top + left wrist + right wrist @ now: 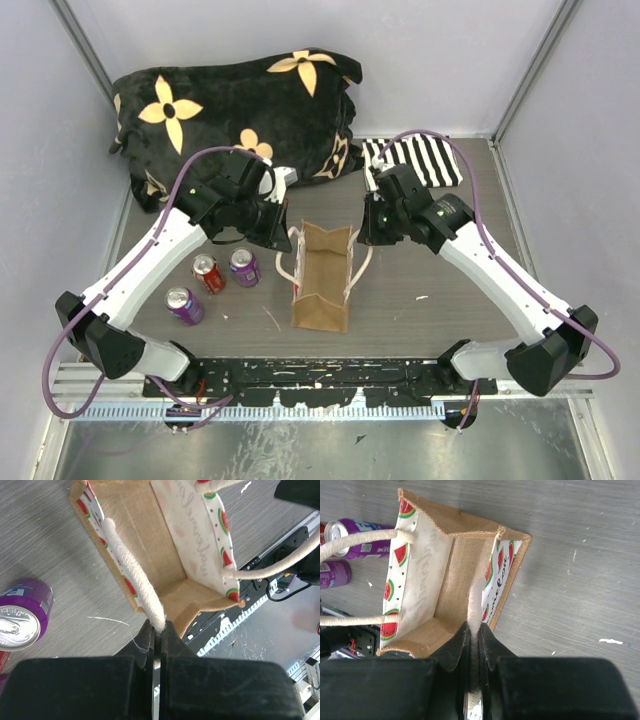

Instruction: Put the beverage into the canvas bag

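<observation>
Top external view: canvas bag (pixel 322 290) is seen at frame centre, mouth open, btwn the two arms. Left gripper (pixel 159 630) is pinched on one rope handle (pixel 135 570); right gripper (pixel 475 630) is clamped on the opp. handle (pixel 475 597). Three cans (pixel 209 273) are stood centre-left, apart from the bag.

Flowered black plush (pixel 225 95); striped cloth (pixel 425 160)

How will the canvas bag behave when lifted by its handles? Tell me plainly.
Probably floppy on top: the rope handles bend where the jaws pinch them. The canvas bag likely keeps its boxy shape; its mouth gapes open unaided. Empty, it looks light and may swing or tip.
</observation>
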You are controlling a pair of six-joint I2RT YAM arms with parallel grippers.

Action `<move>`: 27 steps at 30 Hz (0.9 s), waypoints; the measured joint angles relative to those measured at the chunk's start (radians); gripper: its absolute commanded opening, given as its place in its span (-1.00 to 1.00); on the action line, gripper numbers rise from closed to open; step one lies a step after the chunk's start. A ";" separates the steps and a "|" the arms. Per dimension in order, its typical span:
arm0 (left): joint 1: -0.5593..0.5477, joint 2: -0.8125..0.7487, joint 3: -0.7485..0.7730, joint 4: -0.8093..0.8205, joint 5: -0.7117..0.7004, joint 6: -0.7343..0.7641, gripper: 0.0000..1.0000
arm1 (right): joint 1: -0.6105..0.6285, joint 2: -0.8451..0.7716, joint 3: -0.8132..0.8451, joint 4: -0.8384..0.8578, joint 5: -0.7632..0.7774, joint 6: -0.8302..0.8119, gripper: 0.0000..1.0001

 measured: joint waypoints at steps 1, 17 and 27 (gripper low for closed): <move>0.000 -0.005 -0.004 -0.001 -0.005 -0.002 -1.00 | -0.006 0.012 0.017 -0.006 0.004 -0.012 -0.91; 0.030 -0.059 -0.061 -0.015 -0.042 -0.004 -1.00 | -0.145 0.055 0.067 -0.063 0.005 -0.131 -0.94; 0.034 -0.060 -0.062 -0.016 -0.041 -0.007 -0.99 | -0.151 0.071 0.016 -0.024 -0.003 -0.150 -0.99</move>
